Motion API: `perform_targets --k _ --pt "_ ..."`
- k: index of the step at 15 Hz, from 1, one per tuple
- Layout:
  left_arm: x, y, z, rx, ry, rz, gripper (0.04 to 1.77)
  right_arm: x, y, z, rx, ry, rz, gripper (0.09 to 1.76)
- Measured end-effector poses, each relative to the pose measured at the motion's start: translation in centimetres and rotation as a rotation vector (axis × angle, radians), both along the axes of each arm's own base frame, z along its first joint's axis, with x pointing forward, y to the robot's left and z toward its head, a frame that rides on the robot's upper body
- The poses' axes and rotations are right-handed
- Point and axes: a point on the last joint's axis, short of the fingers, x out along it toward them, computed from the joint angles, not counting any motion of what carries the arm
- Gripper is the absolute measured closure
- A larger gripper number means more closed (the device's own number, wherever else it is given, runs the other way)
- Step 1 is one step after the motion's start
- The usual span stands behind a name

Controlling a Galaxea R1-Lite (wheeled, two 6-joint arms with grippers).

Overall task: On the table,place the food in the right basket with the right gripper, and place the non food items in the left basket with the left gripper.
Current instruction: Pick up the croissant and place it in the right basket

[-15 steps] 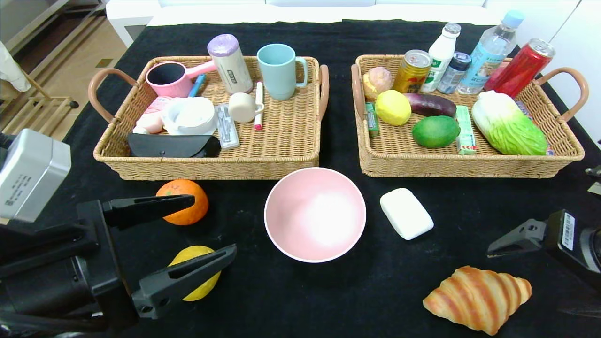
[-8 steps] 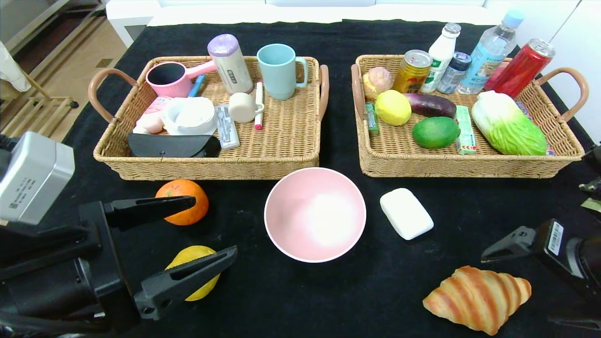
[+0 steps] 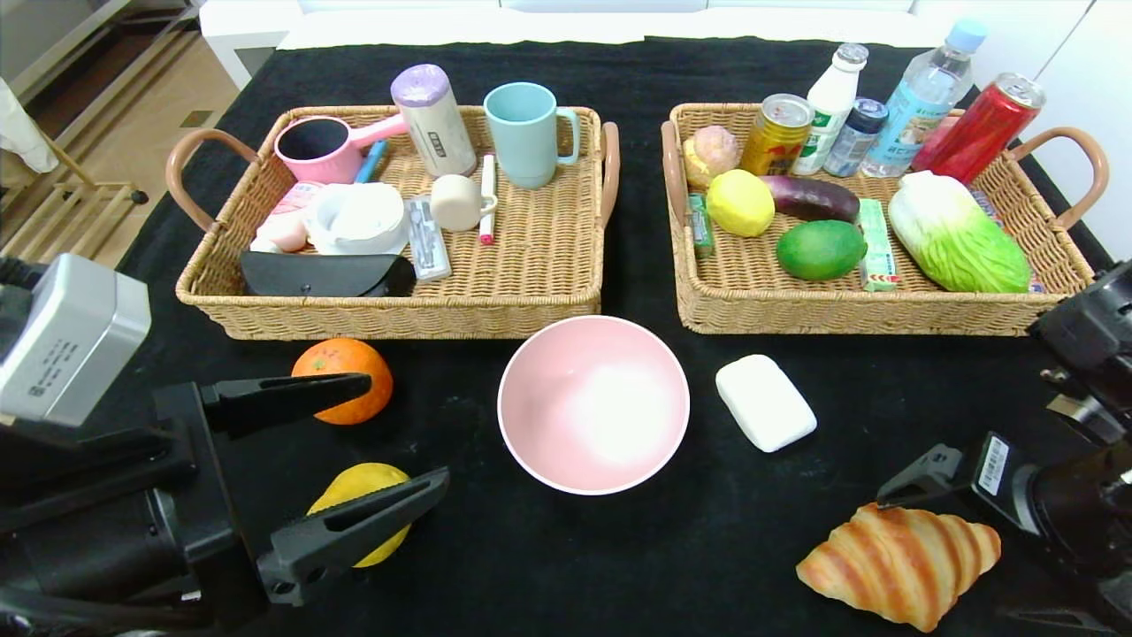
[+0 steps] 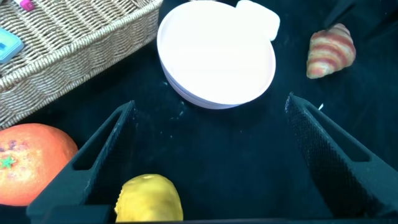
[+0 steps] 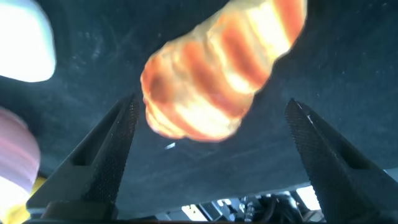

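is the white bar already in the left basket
No, the white bar lies on the black table between the pink bowl and the croissant, outside the left basket.

So the only real mover is the right hand (image 3: 920,522): over the last second it's swung in from the right edge of the worktop (image 3: 619,548) and dropped toward the croissant (image 3: 898,559), its upper finger (image 3: 920,475) now right at the pastry's top edge, fingers spread with the croissant between them. Left hand (image 3: 354,460) stayed put, spread wide.
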Motion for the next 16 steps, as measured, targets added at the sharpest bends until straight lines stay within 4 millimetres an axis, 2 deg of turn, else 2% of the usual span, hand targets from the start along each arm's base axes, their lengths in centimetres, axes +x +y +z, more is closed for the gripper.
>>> perform_targets --k 5,16 --pt "0.1 0.0 -0.1 0.002 0.004 0.0 0.09 0.8 0.4 -1.4 0.014 -0.011 -0.003 0.14" --pt "0.3 -0.1 -0.3 0.008 0.015 0.0 0.09 1.2 0.8 -2.3 0.008 -0.005 0.001 0.14"
